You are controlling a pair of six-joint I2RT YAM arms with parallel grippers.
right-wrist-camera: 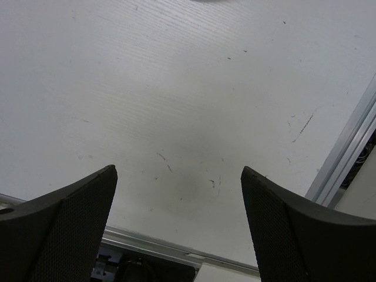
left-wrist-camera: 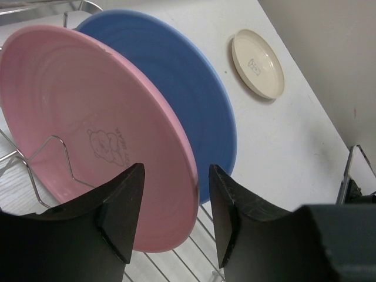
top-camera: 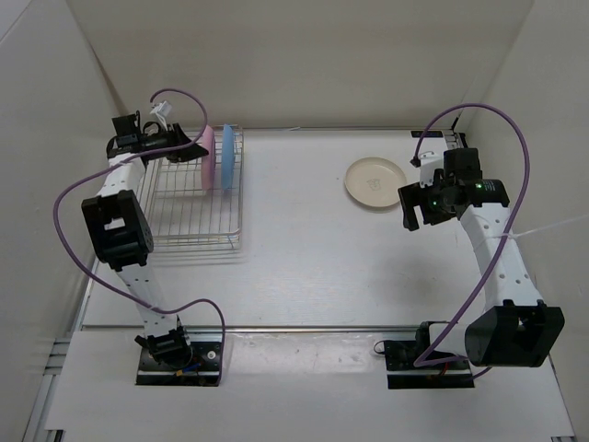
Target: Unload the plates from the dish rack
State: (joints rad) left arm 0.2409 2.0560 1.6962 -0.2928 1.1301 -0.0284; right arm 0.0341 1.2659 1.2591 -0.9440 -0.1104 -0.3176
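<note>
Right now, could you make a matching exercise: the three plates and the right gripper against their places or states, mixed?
1 pink plate
2 blue plate
3 cream plate
4 right gripper

A flat on the table
B open above the table
C in the dish rack, rim inside the left gripper
D in the rack, no gripper around it

Pairs: 1-C, 2-D, 3-A, 4-B

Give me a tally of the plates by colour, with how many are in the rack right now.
Pink plate: 1, standing in the dish rack
Blue plate: 1, standing in the dish rack
Cream plate: 1, flat on the table
Total: 3 plates, 2 of them in the dish rack
</note>
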